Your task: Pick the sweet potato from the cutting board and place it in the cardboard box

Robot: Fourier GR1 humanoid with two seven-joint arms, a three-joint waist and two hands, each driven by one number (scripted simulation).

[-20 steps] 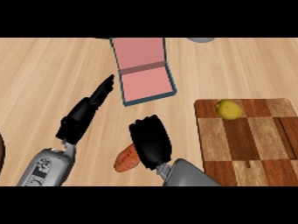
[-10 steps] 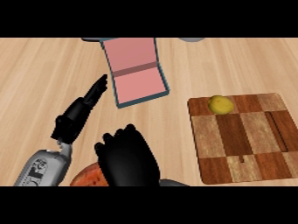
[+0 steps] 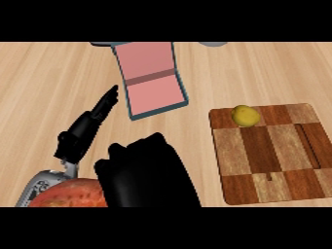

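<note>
- The right hand, at the lower centre, curls over the orange-red sweet potato.
- The left hand holds its fingers straight, pointing toward the pink-lined cardboard box at upper centre.
- A yellow fruit sits on the cutting board at right.
- No writing is legible.

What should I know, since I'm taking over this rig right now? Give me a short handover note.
Right robot hand: low in the head view, curled round the sweet potato, lifted close to the camera.
Left robot hand: open, fingers straight, left of the box.
Cardboard box: pink inside, at the counter's far middle.
Cutting board: at right, only a yellow fruit on it.
Done: the pick. Left: carry to the box, release inside.
</note>
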